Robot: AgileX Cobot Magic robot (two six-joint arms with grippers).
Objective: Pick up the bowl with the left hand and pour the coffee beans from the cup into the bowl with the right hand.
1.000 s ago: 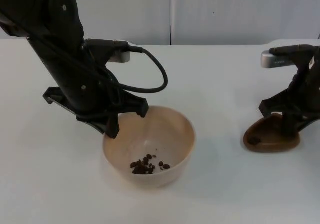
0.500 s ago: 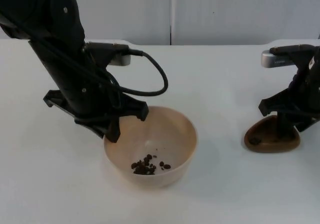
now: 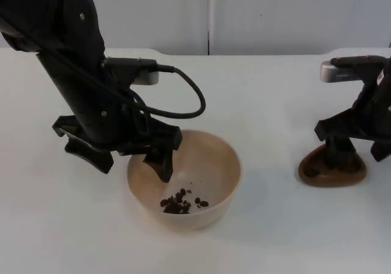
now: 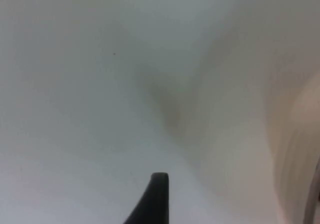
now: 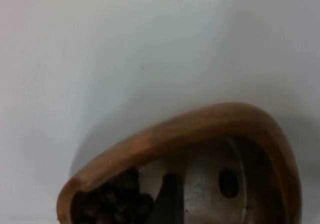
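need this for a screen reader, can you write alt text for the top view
A cream bowl holding a small pile of coffee beans sits on the white table, with the left gripper open astride its far-left rim. At the right, the right gripper stands open over a brown wooden cup resting on the table.

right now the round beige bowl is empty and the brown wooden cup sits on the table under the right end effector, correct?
Not quite. The top view shows the round beige bowl holds a small heap of dark coffee beans. The brown wooden cup does sit under the right end effector.
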